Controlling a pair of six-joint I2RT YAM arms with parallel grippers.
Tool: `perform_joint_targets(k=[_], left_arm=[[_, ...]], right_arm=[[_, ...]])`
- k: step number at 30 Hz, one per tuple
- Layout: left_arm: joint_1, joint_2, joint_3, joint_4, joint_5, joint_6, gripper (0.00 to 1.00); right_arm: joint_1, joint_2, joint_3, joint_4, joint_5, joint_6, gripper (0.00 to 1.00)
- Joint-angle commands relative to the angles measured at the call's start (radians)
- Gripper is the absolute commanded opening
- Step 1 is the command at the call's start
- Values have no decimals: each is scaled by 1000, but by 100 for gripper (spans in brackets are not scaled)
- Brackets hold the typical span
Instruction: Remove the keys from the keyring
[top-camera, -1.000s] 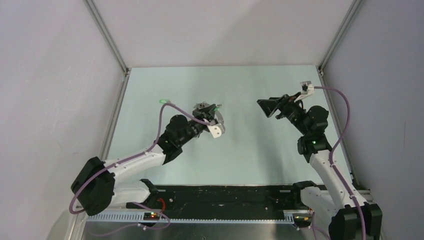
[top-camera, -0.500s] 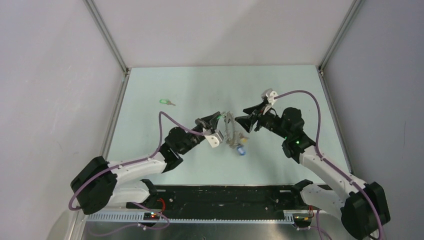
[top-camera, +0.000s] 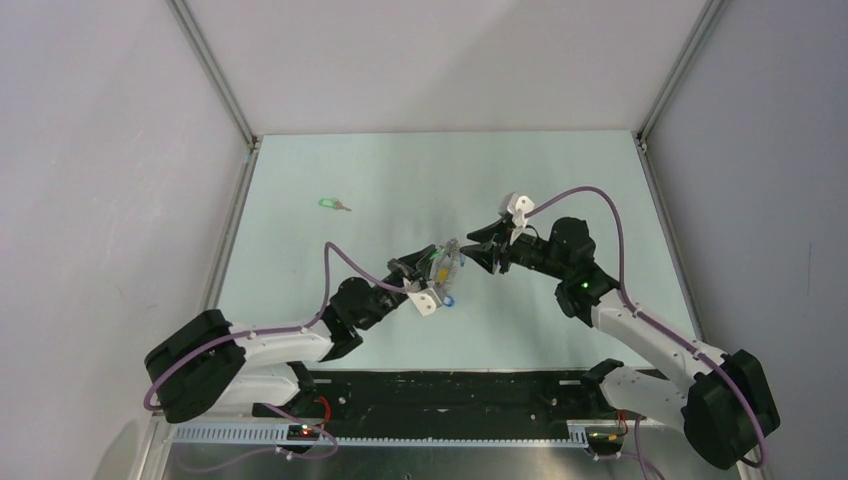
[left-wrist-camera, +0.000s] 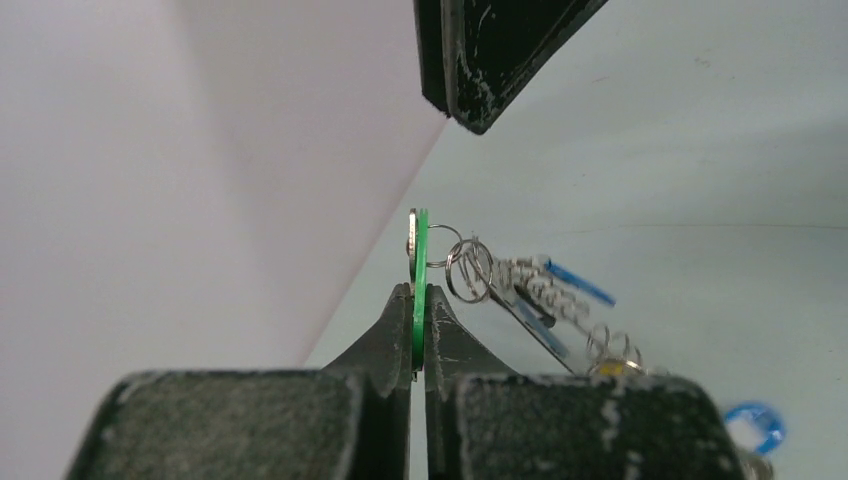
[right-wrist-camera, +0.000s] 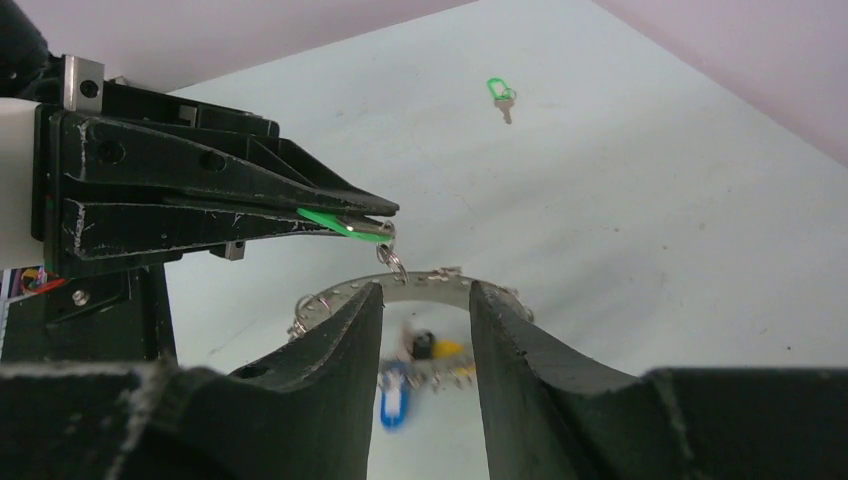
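Observation:
My left gripper (top-camera: 432, 264) is shut on the green head of a key (left-wrist-camera: 419, 262) and holds it above the table. The silvery keyring (top-camera: 448, 266) hangs from that key by a small split ring (left-wrist-camera: 466, 270). Blue (right-wrist-camera: 393, 405), yellow (right-wrist-camera: 448, 350) and black (right-wrist-camera: 425, 343) keys dangle below the ring band (right-wrist-camera: 420, 283). My right gripper (top-camera: 474, 257) is open, with its fingertips on either side of the top of the band in the right wrist view (right-wrist-camera: 427, 292). I cannot tell whether they touch it. One right finger (left-wrist-camera: 490, 50) shows in the left wrist view.
A loose green-headed key (top-camera: 333, 204) lies on the pale table at the far left, also in the right wrist view (right-wrist-camera: 499, 93). Grey walls (top-camera: 110, 200) enclose the table on the left, back and right. A black strip (top-camera: 450, 390) runs along the near edge.
My left gripper has lowered the keyring a little and carried it nearer. My right gripper has swung left to meet the ring and is now close to its band.

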Motion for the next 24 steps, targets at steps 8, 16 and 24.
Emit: perform_joint_targets(k=[8, 16, 24], left_arm=[[-11, -24, 10, 123, 68, -44, 0], [-4, -45, 104, 7, 98, -123, 0], [-8, -154, 437, -672, 7, -189, 0]], right_arm=[[28, 14, -16, 42, -21, -70, 41], [27, -37, -84, 96, 16, -69, 41], [16, -95, -144, 177, 81, -37, 41]])
